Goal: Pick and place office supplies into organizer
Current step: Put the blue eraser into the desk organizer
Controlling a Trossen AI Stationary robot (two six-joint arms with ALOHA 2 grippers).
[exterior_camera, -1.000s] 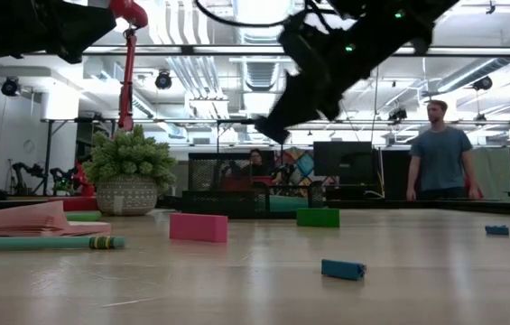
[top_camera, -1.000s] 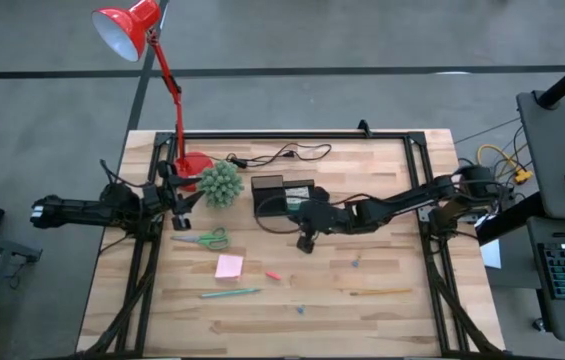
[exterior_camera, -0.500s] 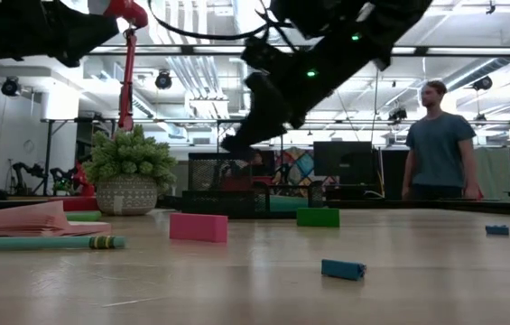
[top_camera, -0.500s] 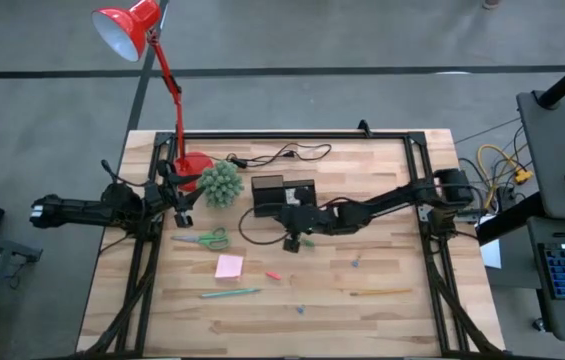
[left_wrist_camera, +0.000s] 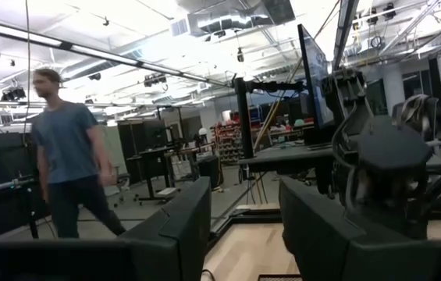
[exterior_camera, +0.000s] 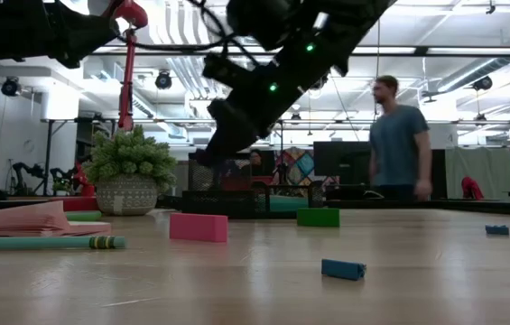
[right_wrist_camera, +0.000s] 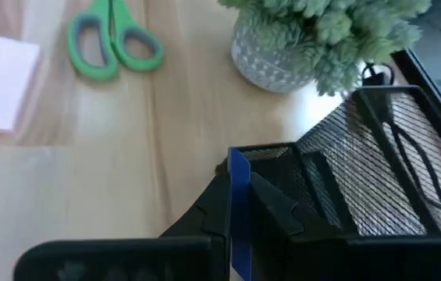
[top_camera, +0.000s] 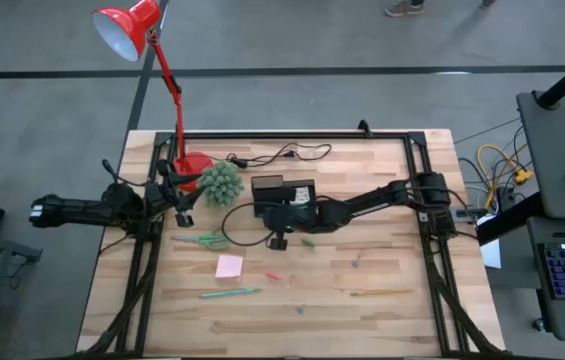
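Note:
My right gripper (top_camera: pixel 278 239) hangs just off the near side of the black mesh organizer (top_camera: pixel 284 193), shut on a small blue piece (right_wrist_camera: pixel 238 204). In the right wrist view the organizer (right_wrist_camera: pixel 376 148) lies just beyond the fingertips. On the table lie the green-handled scissors (top_camera: pixel 205 240), pink sticky pad (top_camera: pixel 228 266), green pen (top_camera: pixel 230 293), a red bit (top_camera: pixel 273 275), a green bit (top_camera: pixel 307 241), a bluish bit (top_camera: pixel 356 263) and a yellowish stick (top_camera: pixel 379 292). My left gripper (top_camera: pixel 177 196) waits open at the table's left edge. My right gripper pinches the thin blue piece (right_wrist_camera: pixel 238 187) between its two fingers, with the piece's upper edge showing past the fingertips. The fingers slant down from the table's right (exterior_camera: pixel 208 152). The piece is lifted clear of the table, beside the organizer's corner.
A spiky green plant in a pot (top_camera: pixel 221 183) stands left of the organizer, with the red lamp's base (top_camera: pixel 194 164) and a black cable (top_camera: pixel 282 153) behind it. A person walks in the room beyond the table (exterior_camera: pixel 395 140). Bare wood lies along the near edge (top_camera: pixel 392 320).
My right gripper has moved toward the table's left, along the organizer's near side, and dropped a little lower. The things on the table have stayed where they were.

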